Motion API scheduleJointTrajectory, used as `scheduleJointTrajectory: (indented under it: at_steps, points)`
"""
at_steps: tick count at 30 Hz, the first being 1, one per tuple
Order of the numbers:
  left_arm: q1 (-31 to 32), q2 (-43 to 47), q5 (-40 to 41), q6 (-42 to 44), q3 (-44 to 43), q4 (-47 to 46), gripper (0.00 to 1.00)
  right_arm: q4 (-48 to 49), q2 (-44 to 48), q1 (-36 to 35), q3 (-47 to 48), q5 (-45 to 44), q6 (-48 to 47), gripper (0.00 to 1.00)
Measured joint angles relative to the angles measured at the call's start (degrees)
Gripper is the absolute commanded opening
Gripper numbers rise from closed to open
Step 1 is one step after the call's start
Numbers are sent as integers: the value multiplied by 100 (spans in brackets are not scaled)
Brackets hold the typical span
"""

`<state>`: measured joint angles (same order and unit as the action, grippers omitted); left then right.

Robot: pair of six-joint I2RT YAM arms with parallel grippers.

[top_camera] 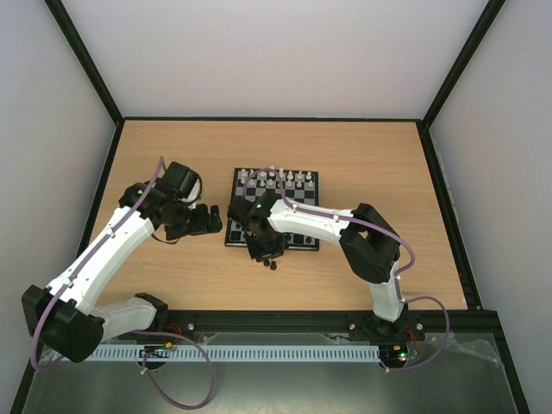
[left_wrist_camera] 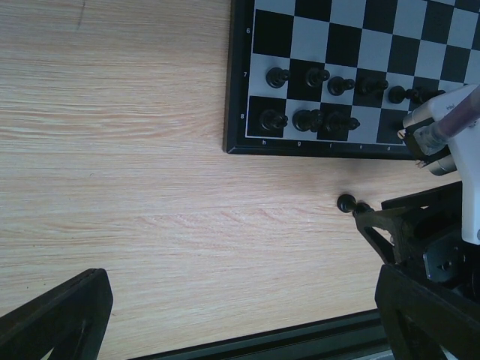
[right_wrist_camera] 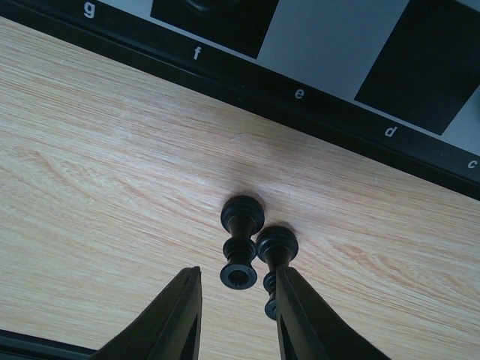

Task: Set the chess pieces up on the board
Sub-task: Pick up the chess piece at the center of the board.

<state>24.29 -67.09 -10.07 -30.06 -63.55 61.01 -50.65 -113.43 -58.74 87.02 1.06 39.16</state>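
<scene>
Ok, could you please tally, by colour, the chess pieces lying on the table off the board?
Black pieces: 2
White ones: 0 visible
Total: 2

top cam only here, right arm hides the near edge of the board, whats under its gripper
Observer: two black pieces lie on the table, side by side, just off the board border, by the e and f marks.
Operator: gripped yet
Observer: no, the right gripper has its jaws apart, with one piece's top between the tips.
Operator: row 8 filled
Observer: the back-row pieces stand only on h, g and f; e8 looks bare, and d8 is hidden.
</scene>
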Motion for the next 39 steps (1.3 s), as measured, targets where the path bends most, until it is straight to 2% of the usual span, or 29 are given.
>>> scheduleJointTrajectory:
  at_steps: [16,25,34,39]
  points:
    - [0,-146,0,35,-4,-7,99,107,-109,90,-74,39,-85,19]
    - [-31,-212,4,61,-4,-22,99,98,-249,114,-4,48,-170,10]
    - [-74,-339,2,120,-46,-33,99,-286,-334,240,955,-4,-251,10]
    - [-76,-398,2,122,-129,-46,99,-452,-326,590,1193,2,-382,10]
